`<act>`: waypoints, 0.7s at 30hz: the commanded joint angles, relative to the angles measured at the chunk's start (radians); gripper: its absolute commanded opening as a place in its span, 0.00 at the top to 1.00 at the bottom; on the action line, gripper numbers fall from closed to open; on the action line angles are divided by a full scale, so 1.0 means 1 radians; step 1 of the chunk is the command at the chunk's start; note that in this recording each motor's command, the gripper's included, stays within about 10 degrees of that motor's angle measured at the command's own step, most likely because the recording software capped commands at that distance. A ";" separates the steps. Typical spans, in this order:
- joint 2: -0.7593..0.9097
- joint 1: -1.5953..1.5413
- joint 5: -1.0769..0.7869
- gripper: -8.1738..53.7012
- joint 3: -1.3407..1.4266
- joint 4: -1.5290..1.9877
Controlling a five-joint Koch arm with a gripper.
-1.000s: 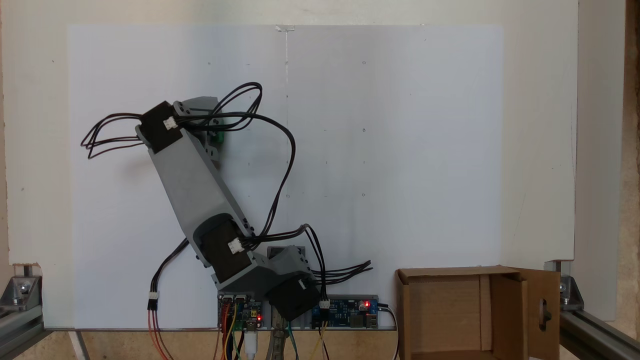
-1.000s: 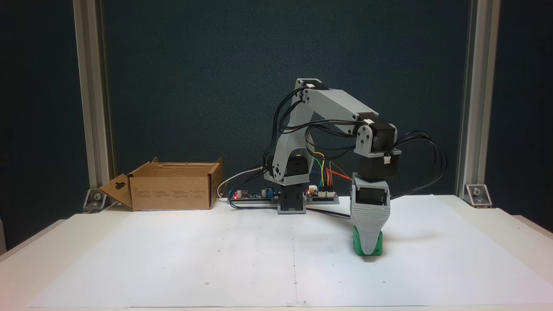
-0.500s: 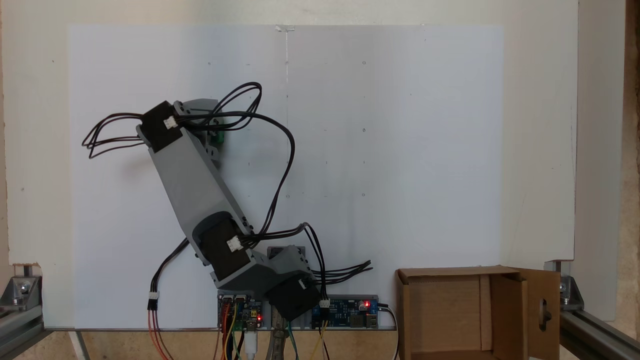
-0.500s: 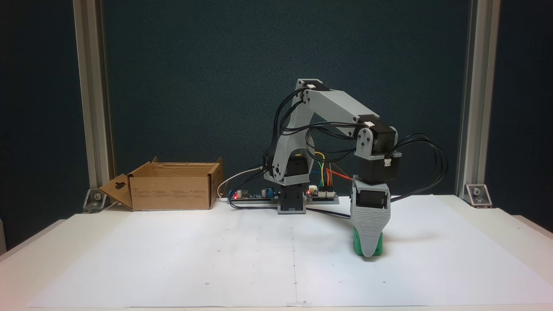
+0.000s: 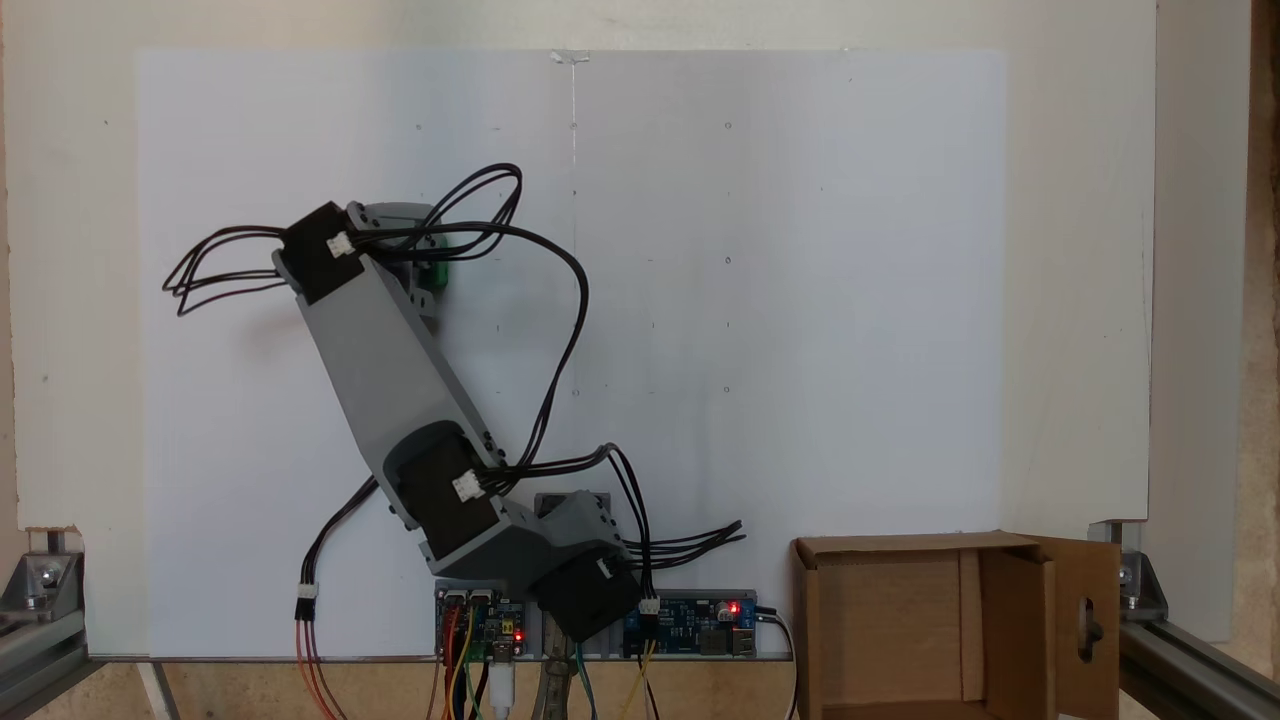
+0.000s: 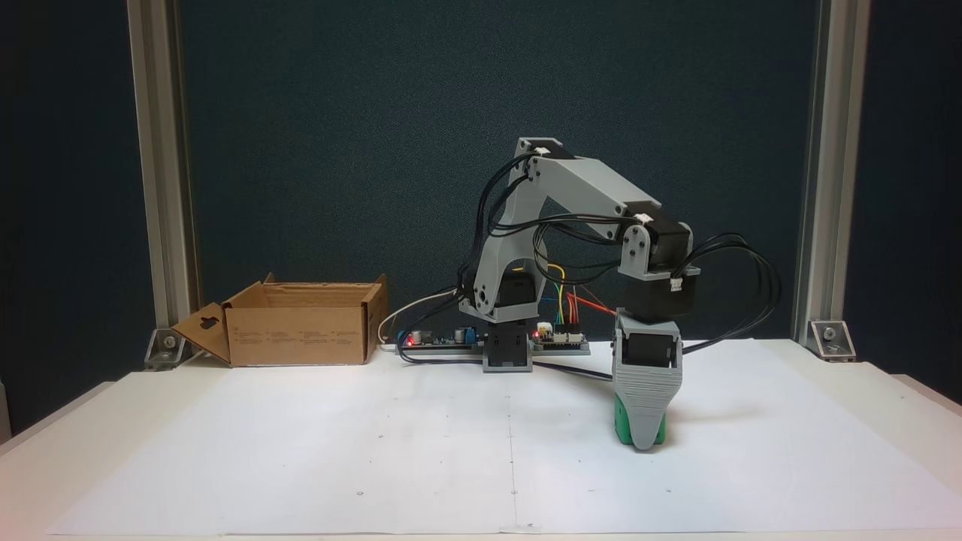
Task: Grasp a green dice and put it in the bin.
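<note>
Since a moment ago our gripper (image 6: 642, 443) has sunk a little lower over the green dice (image 6: 621, 421), and less of the green shows at its sides; the dice itself has not moved on the white paper (image 6: 376, 451).

We see the arm (image 6: 579, 188) bend up from its base and then point straight down; the grey front jaw covers the middle of the dice, with its tip close to the paper; green peeks out on both sides of that jaw. We see one jaw from the front and the other is hidden behind it, so we cannot tell if the pincer is wide, narrow, or squeezing the dice.

In the fixed view from above, the arm (image 5: 380, 370) reaches to the upper left, and a bit of the green dice (image 5: 440, 272) sticks out beside the wrist under the black wires (image 5: 560, 330); the gripper tips are hidden there.

Our bin (image 6: 301, 334) sits far off to the left in the front view, at the back of the table (image 6: 864, 406), with its flaps open; one flap has a slot cut in it. From above the bin (image 5: 900, 545) is at the lower right, well apart from the dice; small circuit boards (image 5: 690, 615) with red lights sit by the arm's base.
</note>
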 commanded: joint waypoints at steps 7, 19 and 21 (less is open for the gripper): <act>-0.005 -0.003 0.069 0.47 -0.008 -0.009; -0.006 0.034 0.069 0.48 -0.003 -0.041; -0.006 0.041 0.069 0.47 -0.003 -0.043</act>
